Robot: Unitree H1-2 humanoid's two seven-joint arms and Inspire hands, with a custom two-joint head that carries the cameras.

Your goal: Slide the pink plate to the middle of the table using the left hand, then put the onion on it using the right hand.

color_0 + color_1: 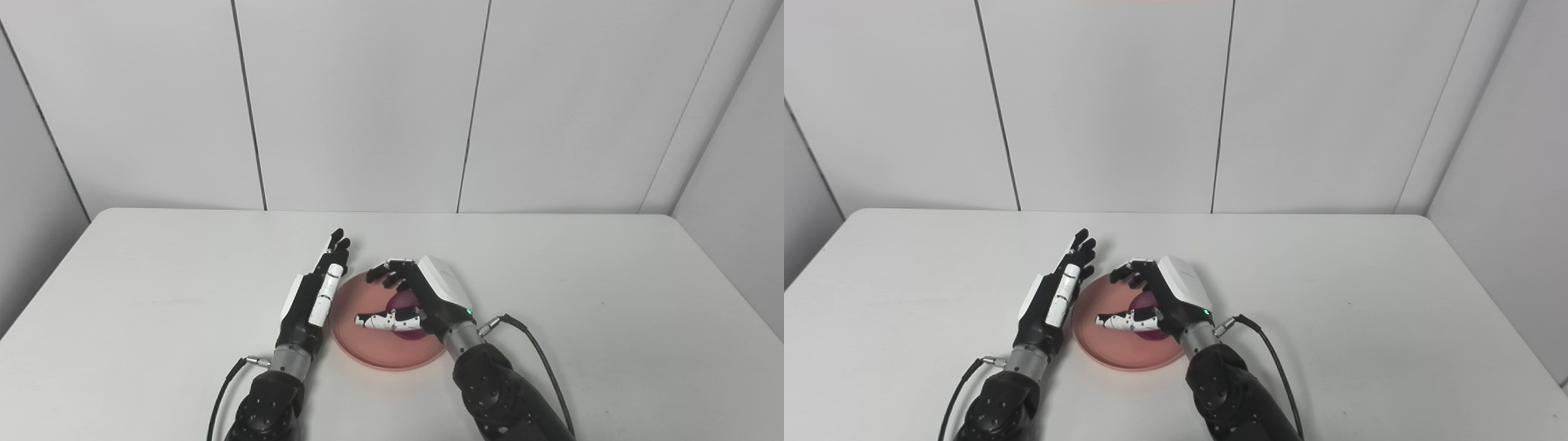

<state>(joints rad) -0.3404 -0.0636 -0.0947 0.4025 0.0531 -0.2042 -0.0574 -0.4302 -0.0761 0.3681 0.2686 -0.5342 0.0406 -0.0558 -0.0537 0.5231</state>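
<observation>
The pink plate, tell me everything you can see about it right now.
The pink plate is round and shallow with a low raised rim, salmon pink, matte like plastic. It lies flat on the white table, near the middle and toward the robot's edge. A purple onion sits over its centre under the right robot hand, whose fingers curl around it. The left robot hand lies open and extended along the plate's left rim; whether they touch is unclear.

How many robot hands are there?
2. The left hand lies flat beside the pink plate, at its left edge. The right hand is over the plate, around the onion.
</observation>
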